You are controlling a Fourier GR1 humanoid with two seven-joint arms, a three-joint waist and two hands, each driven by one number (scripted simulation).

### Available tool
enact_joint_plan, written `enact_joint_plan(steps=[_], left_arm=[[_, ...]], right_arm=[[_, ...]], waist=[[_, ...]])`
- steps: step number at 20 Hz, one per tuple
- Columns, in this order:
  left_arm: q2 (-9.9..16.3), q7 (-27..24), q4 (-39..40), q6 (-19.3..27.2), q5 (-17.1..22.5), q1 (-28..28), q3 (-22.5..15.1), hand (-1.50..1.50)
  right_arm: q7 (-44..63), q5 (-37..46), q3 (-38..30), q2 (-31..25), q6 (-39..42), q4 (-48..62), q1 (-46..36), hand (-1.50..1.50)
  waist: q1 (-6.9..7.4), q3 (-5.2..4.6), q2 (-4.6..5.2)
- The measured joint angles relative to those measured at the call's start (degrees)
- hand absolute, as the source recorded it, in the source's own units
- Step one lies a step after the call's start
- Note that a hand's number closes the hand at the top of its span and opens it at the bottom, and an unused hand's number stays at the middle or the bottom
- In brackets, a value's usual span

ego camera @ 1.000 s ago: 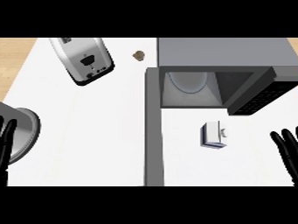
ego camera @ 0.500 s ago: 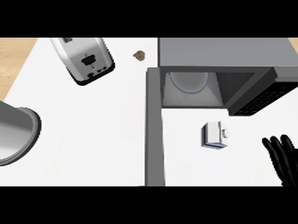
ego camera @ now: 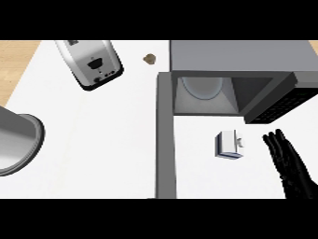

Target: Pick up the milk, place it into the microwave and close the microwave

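Milk carton [ego camera: 229, 144] stands on the counter [ego camera: 106, 140] before the open microwave [ego camera: 240, 79], untouched. Right hand [ego camera: 288, 161] beside it, fingers straight, together. Picking, placing, closing all remain.

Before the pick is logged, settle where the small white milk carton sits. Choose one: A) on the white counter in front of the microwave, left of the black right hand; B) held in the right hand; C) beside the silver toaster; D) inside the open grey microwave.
A: the small white milk carton stands on the white counter before the open grey microwave, with the black right hand open beside it, not touching.
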Motion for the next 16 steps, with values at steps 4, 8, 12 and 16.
enact_joint_plan(steps=[4,8,12,16], left_arm=[[-0.3,-2.0,1.1,-2.4,0.4,1.3,2.1,-1.50],[-0.7,-3.6,0.9,-4.2,1.1,3.4,3.3,-1.50],[-0.8,-5.8,1.5,-6.6,1.9,5.6,4.6,-1.50],[-0.7,-6.8,2.2,-8.8,4.1,6.6,7.2,-1.50]], right_arm=[[-2.4,2.2,-0.6,0.3,-1.2,5.7,-3.1,-1.50],[-3.6,4.1,-1.2,0.2,-2.2,11.2,-6.9,-1.50],[-5.0,6.1,-2.2,0.2,-3.7,16.4,-9.8,-1.50],[-8.3,7.4,-4.4,0.5,-6.1,25.0,-14.5,-1.50]], waist=[[-0.02,0.00,0.03],[0.05,0.00,0.04],[0.12,0.02,0.04],[0.19,0.02,0.08]])
